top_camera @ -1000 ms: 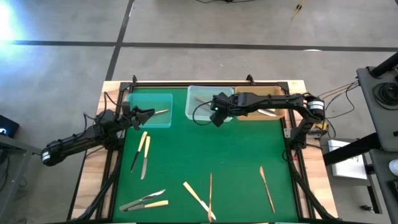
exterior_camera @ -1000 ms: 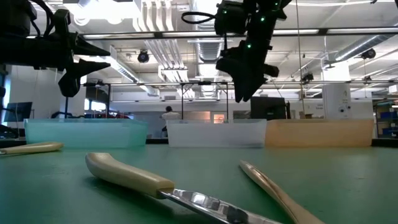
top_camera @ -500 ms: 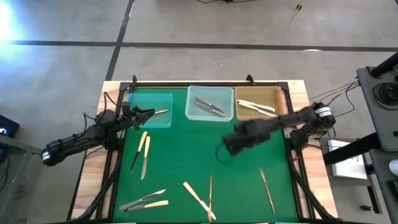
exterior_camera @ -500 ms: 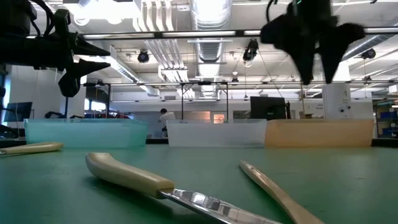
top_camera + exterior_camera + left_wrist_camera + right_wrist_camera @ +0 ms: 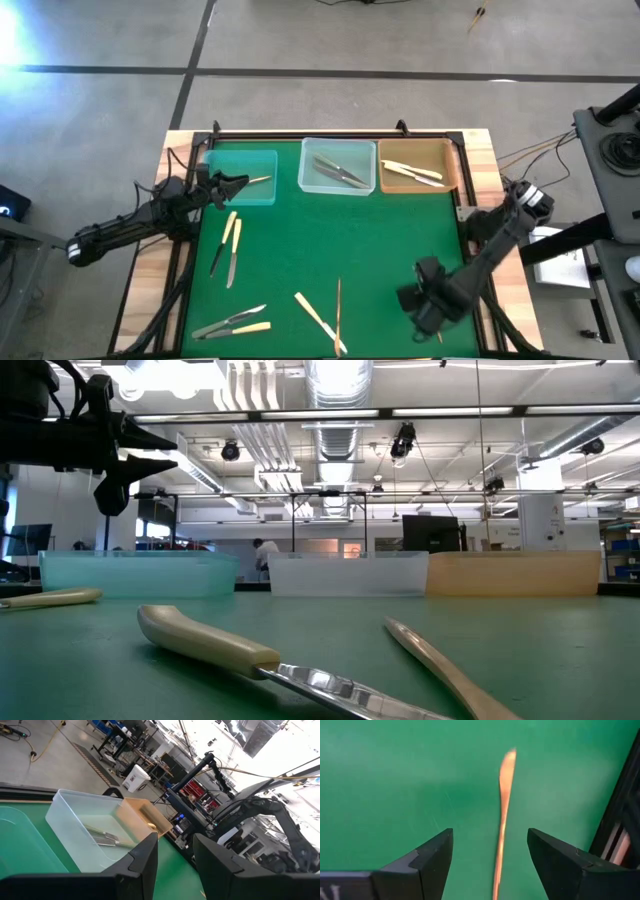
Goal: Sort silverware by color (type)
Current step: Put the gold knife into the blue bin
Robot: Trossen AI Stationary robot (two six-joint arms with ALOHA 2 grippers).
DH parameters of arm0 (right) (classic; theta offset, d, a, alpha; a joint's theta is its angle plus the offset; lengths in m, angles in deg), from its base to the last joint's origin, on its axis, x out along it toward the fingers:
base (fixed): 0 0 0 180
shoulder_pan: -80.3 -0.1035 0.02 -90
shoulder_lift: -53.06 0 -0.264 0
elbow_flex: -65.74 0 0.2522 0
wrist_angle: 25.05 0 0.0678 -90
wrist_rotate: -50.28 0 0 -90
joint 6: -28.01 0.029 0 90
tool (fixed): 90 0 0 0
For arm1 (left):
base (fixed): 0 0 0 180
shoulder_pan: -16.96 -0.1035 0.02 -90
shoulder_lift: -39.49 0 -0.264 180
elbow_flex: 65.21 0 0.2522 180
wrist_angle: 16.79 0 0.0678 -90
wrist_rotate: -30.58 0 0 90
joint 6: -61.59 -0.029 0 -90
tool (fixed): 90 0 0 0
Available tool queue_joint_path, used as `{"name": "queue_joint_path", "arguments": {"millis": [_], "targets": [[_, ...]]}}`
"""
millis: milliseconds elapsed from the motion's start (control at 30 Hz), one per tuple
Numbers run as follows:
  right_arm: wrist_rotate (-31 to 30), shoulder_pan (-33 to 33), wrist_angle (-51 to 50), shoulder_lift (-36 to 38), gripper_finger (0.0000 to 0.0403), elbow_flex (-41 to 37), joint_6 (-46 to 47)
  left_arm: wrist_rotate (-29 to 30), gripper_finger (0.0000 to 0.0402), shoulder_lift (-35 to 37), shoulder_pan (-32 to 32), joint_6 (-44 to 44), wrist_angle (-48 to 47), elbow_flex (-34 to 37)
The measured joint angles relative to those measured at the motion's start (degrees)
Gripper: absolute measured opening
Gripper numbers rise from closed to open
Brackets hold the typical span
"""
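My right gripper [image 5: 490, 840] is open and hovers low over a golden-bronze knife [image 5: 504, 805] that lies flat on the green mat, with one finger on either side of it and touching nothing. In the high view this gripper [image 5: 420, 300] is near the table's near right corner. My left gripper [image 5: 240, 182] is open and waits in the air at the teal tray [image 5: 225, 165]; it shows in the low view [image 5: 150, 460] and in its wrist view [image 5: 175, 845]. Silver pieces [image 5: 338, 172] lie in the clear tray, cream ones [image 5: 410, 172] in the tan tray.
Loose on the mat lie two cream-handled knives [image 5: 228, 245] at left, two pieces [image 5: 232, 322] near the left near corner, a cream-handled knife [image 5: 318, 318] and a slim golden piece [image 5: 338, 310] at the near middle. A pale piece [image 5: 260, 180] lies at the teal tray's right side. Black rails edge the table.
My right arm has swung from above the clear tray across the mat toward the table's near right corner and dropped out of the low view, ending low over the golden-bronze knife.
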Motion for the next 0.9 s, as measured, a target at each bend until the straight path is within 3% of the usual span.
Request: {"name": "queue_joint_path", "arguments": {"millis": [167, 467, 700, 900], "targets": [[2.86, -4.58, 8.14, -1.99, 0.0247, -2.31, 6.67, -0.02, 0.0109, 0.00, 0.01, 0.00, -0.02, 0.00], [7.88, -6.88, 20.65, -4.54, 0.0247, -7.31, 11.50, -0.02, 0.0109, 0.00, 0.00, 0.00, 0.00, 0.00], [7.75, -8.14, 26.02, -4.49, 0.0247, -12.82, 11.78, -0.02, 0.0109, 0.00, 0.00, 0.00, 0.00, 0.00], [7.38, -9.33, 37.38, -4.06, 0.0236, -19.33, 8.32, 0.00, 0.0109, 0.00, 0.00, 0.00, 0.00, 0.00]]}}
